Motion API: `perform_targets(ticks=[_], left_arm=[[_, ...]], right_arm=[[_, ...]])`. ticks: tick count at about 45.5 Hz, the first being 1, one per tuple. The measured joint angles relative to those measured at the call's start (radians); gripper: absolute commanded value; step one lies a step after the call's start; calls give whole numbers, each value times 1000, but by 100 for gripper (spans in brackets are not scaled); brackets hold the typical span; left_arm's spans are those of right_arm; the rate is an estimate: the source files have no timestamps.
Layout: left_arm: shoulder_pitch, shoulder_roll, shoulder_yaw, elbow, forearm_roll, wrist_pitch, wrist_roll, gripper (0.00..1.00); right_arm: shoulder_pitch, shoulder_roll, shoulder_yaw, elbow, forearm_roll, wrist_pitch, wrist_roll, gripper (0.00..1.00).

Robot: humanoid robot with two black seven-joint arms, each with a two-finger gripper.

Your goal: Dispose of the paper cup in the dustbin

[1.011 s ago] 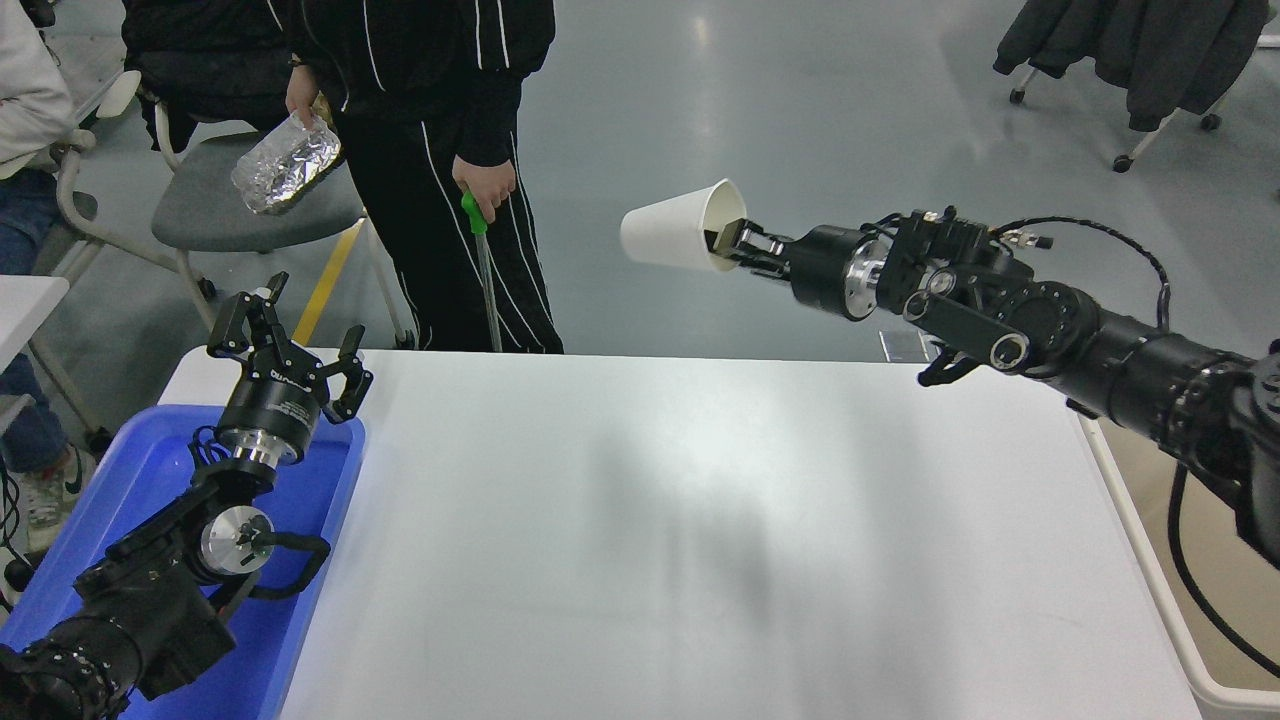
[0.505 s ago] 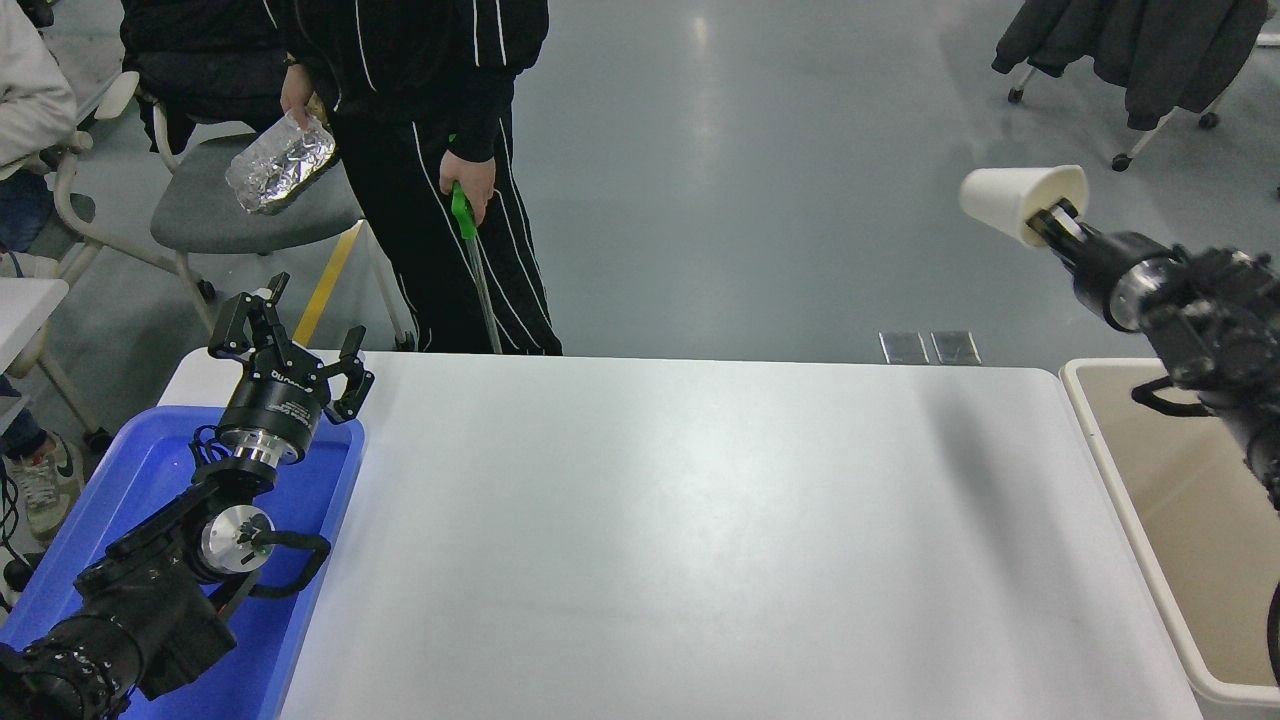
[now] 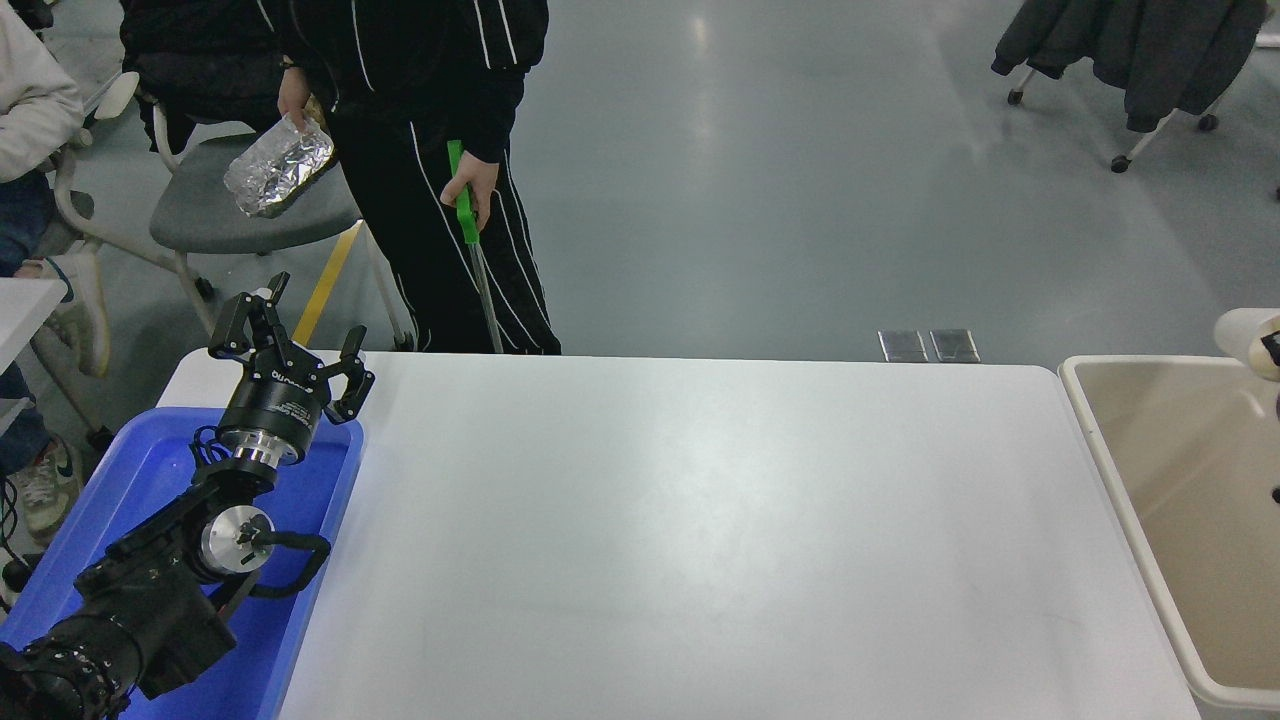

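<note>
**Cup at the bin, right edge of view – you're close to the drop**

The cup (image 3: 1245,338) shows only as a white rounded bit at the far right edge, above the bin's (image 3: 1085,420) far corner, over its open mouth or just at the rim; can't tell which. A dark sliver touches the cup at the frame edge, prob. the right gripper, but too little shows: you can't tell if it's clamped or let go, so don't assume the cup is free.

Handling, as a judgement: thin paper cup, v. light, soft walls, crushes easily. Rim is the stiffest part, so a pinch across the rim wall (one finger inside, one outside) is the sensible hold; squeezing mid-body would just fold it. Not slippery, not fragile in any way that matters – it's trash. Being so light, it may cling to a pad or drift on release, so open wide and let go well inside the bin's walls, not over the rim.

The bin looks bare inside, beige, just beside the table's (image 3: 700,520) right end.

Left gripper (image 3: 290,345) is parked lower left over the blue tray (image 3: 330,490), fingers spread, holding nothing.

A person (image 3: 440,150) stands at the far side with a green-handled stick (image 3: 462,205) and a foil bundle (image 3: 278,165), well apart from the bin.
</note>
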Motion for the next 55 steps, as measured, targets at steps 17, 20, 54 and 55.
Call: perform_targets(ticks=[17,20,54,55], left_arm=[[0,0,0,0,0,0,0,100],[0,0,0,0,0,0,0,100],[0,0,0,0,0,0,-1,100],[0,0,0,0,0,0,-1,100]], right_arm=[[-147,56,2,5,-2,-29,-46,0],[-155,70,2,6,-3,-31,-49,0],[-96,123,-1,18,0,-161,-49,99],[-88,123,-1,19,1,-162,-49,99]])
